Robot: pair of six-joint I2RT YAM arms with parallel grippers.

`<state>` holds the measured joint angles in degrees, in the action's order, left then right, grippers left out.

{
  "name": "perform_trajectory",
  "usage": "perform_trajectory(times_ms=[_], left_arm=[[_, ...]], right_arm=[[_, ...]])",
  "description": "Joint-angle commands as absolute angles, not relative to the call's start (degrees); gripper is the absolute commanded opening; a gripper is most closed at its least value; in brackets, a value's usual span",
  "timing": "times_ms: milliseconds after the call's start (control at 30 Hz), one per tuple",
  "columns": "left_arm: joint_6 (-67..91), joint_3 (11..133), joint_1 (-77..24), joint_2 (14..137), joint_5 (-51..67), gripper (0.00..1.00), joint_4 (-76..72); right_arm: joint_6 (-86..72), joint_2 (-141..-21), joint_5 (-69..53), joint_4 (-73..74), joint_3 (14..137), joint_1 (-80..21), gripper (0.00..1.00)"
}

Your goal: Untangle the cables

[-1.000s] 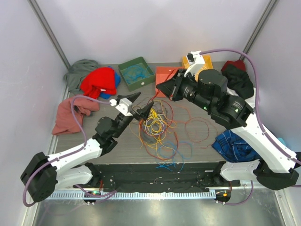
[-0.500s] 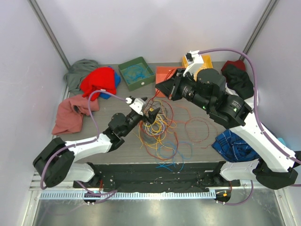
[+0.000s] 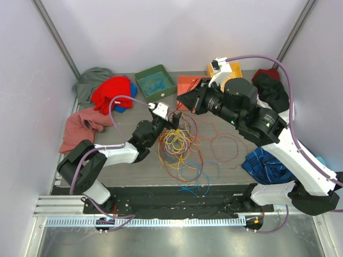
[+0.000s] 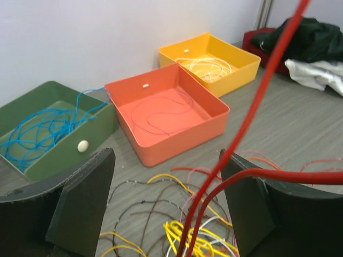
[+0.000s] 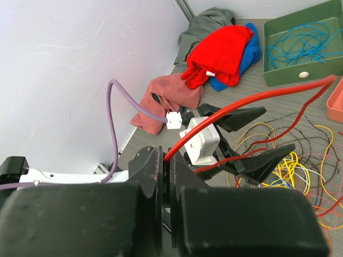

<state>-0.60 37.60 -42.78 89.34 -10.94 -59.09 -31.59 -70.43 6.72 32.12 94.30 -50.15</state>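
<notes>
The cables lie in a loose tangle of yellow, red, orange, brown, white and blue wires in the middle of the table. My right gripper hangs above the tangle's far edge, shut on one end of a red cable that arcs down into the pile. In the right wrist view the gripper has its jaws pressed together on that cable. My left gripper is open, low over the tangle's far left side. In the left wrist view the red cable passes between its fingers, close to the right one.
Green tray with blue wire, orange tray and yellow tray stand along the back. Red, grey and pink cloths lie left; black and blue plaid cloths lie right.
My left arm has stretched forward and right, bringing its open gripper down around the red cable. The right gripper has held still with the cable.
</notes>
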Motion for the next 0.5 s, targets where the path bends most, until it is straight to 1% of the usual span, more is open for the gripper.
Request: perform_trajectory(times_ms=[0, 67, 100, 167, 200, 267, 300, 400, 467], left_arm=[[-1.6, 41.5, -42.2, 91.2, -11.9, 0.73, -64.3], [-1.1, 41.7, -42.2, 91.2, -10.8, 0.59, -63.9], [-0.4, 41.5, -42.2, 90.7, -10.0, 0.45, -63.8], [1.1, 40.3, -42.2, 89.6, -9.2, 0.32, -63.5], [2.3, 39.8, -42.2, 87.6, -8.2, 0.22, -63.0], [3.6, 38.5, -42.2, 85.3, -6.7, 0.11, -61.4], [4.2, 37.1, -42.2, 83.9, -5.4, 0.00, -60.9], [7.5, 34.4, -42.5, 77.5, -3.1, 0.00, -58.3], [10.1, 34.0, -42.5, 71.7, -0.3, 0.00, -54.9]], right_arm=[[-31.0, -69.5, 5.8, 29.6, 96.3, -50.4, 0.01], [-30.9, -69.2, 6.2, 29.6, 96.1, -50.4, 0.01], [-30.9, -69.1, 6.3, 29.5, 96.0, -50.4, 0.01], [-30.8, -68.6, 7.2, 29.6, 95.7, -50.4, 0.01], [-30.8, -68.6, 7.5, 29.6, 95.6, -50.4, 0.01], [-30.8, -68.6, 8.1, 29.6, 95.7, -50.4, 0.01], [-30.6, -68.6, 8.2, 29.6, 95.8, -50.4, 0.01], [-30.6, -68.6, 9.3, 29.5, 95.8, -50.4, 0.02], [-30.4, -68.6, 10.6, 29.4, 95.5, -50.4, 0.04]])
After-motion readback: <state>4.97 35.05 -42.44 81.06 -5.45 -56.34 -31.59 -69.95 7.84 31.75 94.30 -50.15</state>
